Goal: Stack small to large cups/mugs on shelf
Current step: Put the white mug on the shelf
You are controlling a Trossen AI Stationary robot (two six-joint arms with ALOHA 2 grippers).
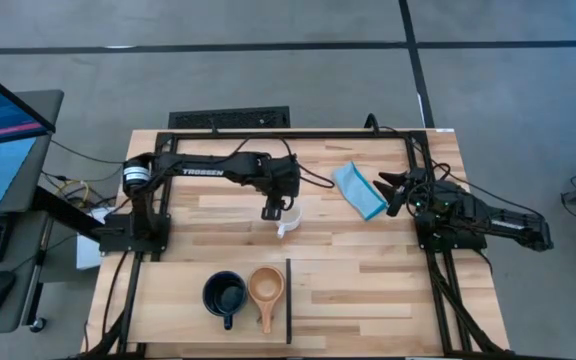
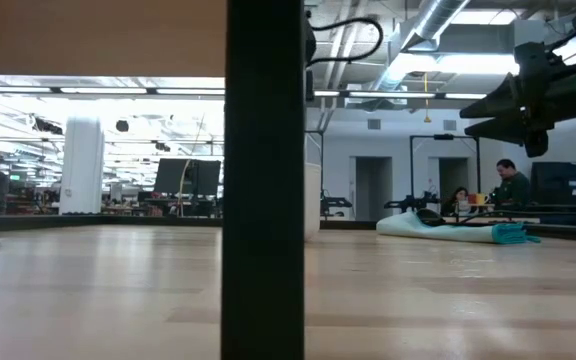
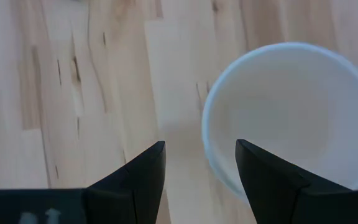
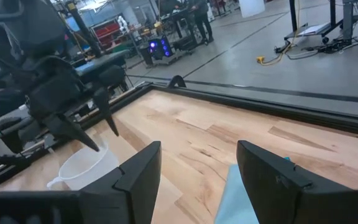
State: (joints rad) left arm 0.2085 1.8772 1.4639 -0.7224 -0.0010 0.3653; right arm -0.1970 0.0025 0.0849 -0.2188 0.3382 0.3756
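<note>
A white mug (image 1: 290,220) stands upright on the tabletop near the middle, and also shows in the left wrist view (image 3: 291,112). My left gripper (image 1: 271,212) is open just above its rim. In the left wrist view (image 3: 201,152) one finger stands over the mug's opening and one outside its wall; I see no touch. A black mug (image 1: 224,295) and a tan wooden cup (image 1: 266,287) stand side by side on the pale shelf board (image 1: 183,300), next to its dark upright edge (image 1: 288,300). My right gripper (image 1: 388,192) is open and empty at the table's right.
A folded light-blue cloth (image 1: 358,190) lies just left of my right gripper and shows under it in the right wrist view (image 4: 241,199). The shelf's dark edge (image 2: 263,180) blocks the middle of the low view. People sit in the room behind.
</note>
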